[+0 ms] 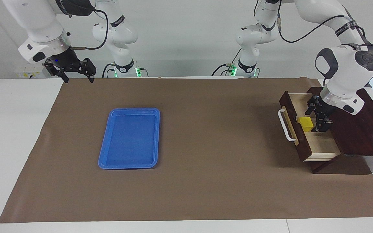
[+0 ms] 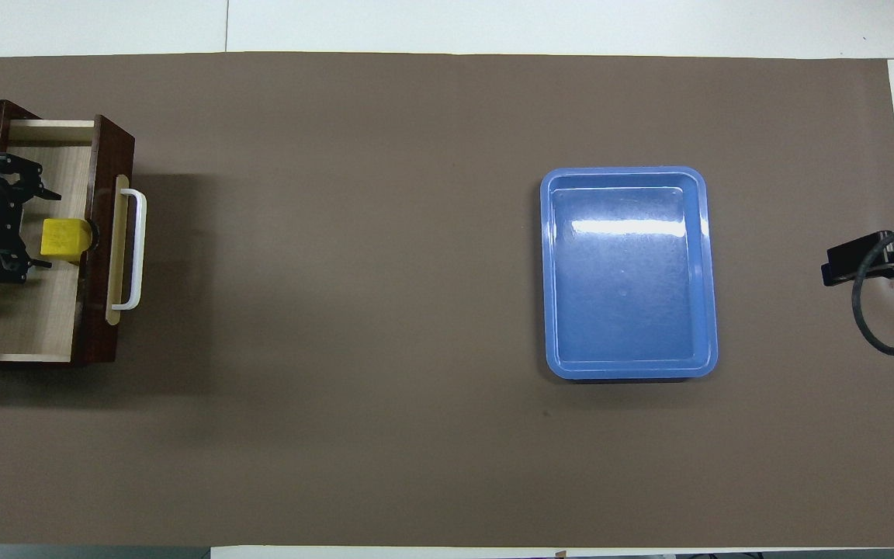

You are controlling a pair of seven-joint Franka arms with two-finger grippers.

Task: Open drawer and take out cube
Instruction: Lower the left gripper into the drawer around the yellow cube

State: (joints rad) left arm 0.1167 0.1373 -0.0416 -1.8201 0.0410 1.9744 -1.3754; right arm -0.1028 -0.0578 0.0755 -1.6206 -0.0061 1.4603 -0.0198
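two arms work at a bench [image 1: 18, 136] covered by a brown mat [image 1: 212, 181]. at the right edge of the facing view, and the left edge of the overhead view, the drawer [image 1: 321, 144] [image 2: 36, 326] is pulled out of its dark box [image 1: 364, 129], its white bar handle [image 1: 286, 125] [image 2: 135, 250] pointing toward the middle of the mat and its pale wood floor exposed.

the yellow cube [image 1: 305, 123] [image 2: 62, 237] sits inside the drawer on that pale floor, close against the inner face of the drawer front, roughly level with the middle of the handle.

the left pincer [image 1: 318, 118] [image 2: 6, 220] is lowered into the drawer just beside the cube, on the side away from the handle. its fingers are spread: in the overhead view one finger [image 2: 15, 169] lies above the cube in the frame and the other [image 2: 5, 265] below it. whether either finger touches the cube cannot be told.

the right pincer [image 1: 75, 75] [image 2: 850, 264] hangs at the upper left of the facing view, over the mat's edge at the right arm's end of the bench, and that arm waits. its fingers are spread and hold nothing.

a blue plastic tray [image 1: 105, 161] [image 2: 552, 272] lies flat on the mat, left of centre in the facing view, well apart from the drawer.
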